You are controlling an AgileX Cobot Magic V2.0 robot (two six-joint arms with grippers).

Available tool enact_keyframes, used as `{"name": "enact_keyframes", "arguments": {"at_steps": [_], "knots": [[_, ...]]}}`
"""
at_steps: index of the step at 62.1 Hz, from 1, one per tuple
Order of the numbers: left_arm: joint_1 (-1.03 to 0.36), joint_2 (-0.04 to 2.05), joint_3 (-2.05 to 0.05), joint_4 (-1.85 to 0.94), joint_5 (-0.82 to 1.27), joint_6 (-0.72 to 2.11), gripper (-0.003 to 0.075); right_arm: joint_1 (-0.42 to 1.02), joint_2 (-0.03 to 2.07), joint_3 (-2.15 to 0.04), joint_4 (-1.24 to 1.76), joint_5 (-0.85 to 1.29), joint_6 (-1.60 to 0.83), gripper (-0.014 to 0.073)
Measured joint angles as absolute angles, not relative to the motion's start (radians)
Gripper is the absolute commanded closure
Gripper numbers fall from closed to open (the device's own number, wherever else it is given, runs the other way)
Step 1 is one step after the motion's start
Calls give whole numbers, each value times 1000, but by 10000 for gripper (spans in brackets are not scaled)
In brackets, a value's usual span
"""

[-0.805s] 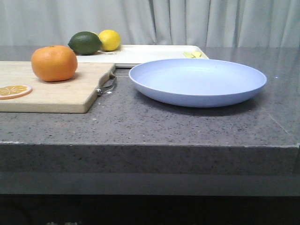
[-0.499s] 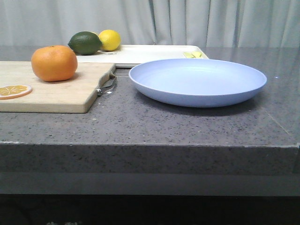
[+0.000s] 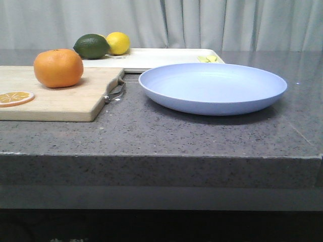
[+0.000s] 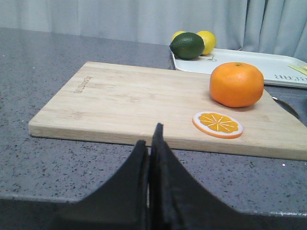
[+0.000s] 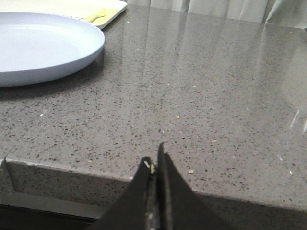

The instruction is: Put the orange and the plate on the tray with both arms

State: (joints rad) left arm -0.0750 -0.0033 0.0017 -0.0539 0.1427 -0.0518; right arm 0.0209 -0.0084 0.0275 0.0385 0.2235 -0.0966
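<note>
Nothing is done yet; the orange [image 3: 58, 67] sits on the cutting board [image 3: 70, 98], the plate [image 3: 212, 87] on the worktop [image 3: 202, 136], tray [image 3: 166, 56] unloaded; left claw [image 4: 149, 143] and right claw [image 5: 155, 160] pressed together, empty.

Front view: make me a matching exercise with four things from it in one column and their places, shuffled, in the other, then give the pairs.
Things:
1. orange
2. plate
3. lime
4. orange slice

Places:
A. directly on the grey counter, right of the board
B. flat on the cutting board, near its front edge
C. on the cutting board, farther back
D. on the tray, beside the lemon

Pairs: 1-C, 2-A, 3-D, 4-B
</note>
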Motion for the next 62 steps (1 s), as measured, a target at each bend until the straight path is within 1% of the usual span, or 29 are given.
{"name": "enact_keyframes", "arguments": {"at_steps": [20,46,53,62], "knots": [[-75,-3,2,-54,143,-52,738,21,-8,27,38,223,-97,656],[-75,-3,2,-54,137,-52,738,21,-8,27,38,148,-97,656],[-75,-3,2,-55,82,-52,738,21,-8,27,38,92,-97,656],[-75,-3,-1,-55,-43,-52,738,21,-8,-39,38,94,-97,656]]}}
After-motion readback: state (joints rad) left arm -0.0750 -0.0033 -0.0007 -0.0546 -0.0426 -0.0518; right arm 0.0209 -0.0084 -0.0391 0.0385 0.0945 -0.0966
